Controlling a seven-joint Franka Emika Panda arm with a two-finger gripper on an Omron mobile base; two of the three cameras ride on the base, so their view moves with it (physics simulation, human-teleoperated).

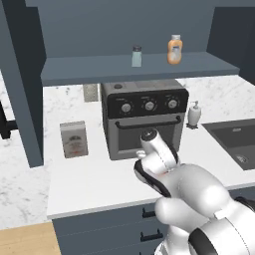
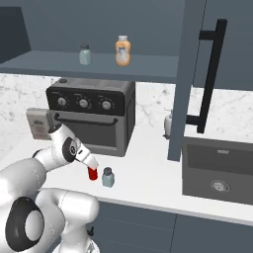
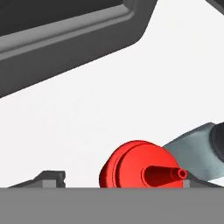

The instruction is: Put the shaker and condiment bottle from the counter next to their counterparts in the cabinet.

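I see my gripper (image 3: 118, 177) lowered over the red bottle (image 3: 140, 165), jaws spread around it but not clamped, the shaker (image 2: 108, 177) at its three o'clock on the counter (image 2: 148, 173); neither has reached the cabinet (image 2: 148, 64) yet.

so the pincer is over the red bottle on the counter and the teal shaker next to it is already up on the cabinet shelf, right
Not quite. The pincer is over the red bottle on the counter, but the teal shaker beside it stands on the counter too, as the right base view shows. The shaker on the cabinet shelf is the paler one, next to the orange bottle.
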